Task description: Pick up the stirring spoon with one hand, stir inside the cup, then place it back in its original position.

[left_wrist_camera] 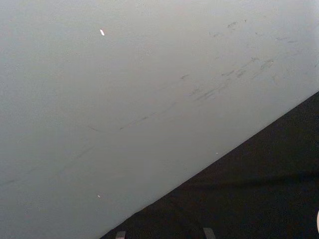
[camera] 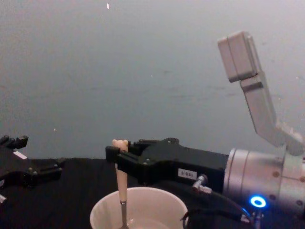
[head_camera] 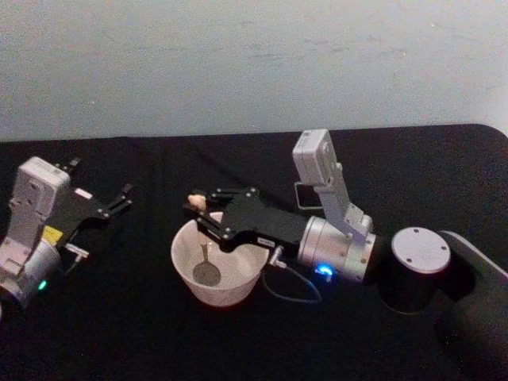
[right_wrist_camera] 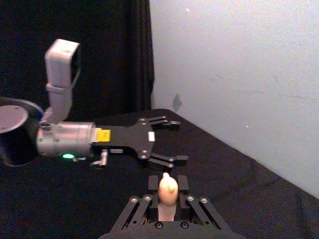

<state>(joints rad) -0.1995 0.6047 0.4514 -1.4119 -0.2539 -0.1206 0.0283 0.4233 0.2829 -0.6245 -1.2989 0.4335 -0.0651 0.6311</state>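
Right hand [camera: 114, 155], big up front, is clamped on the spoon [camera: 123, 186] just under the bear head, with the bowl hanging down inside the cup [head_camera: 178, 242] in the middle of the table [head_camera: 119, 333]. I'd stir in small slow circles, off the thin rim, so the cup doesn't skid. The wrist lies about level, reaching in from the right. Left hand [right_wrist_camera: 174, 141] is parked far left, fingers spread, empty.

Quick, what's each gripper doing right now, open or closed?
Left gripper: open, holding nothing.
Right gripper: closed on the stirring spoon, its bowl down in the cup.
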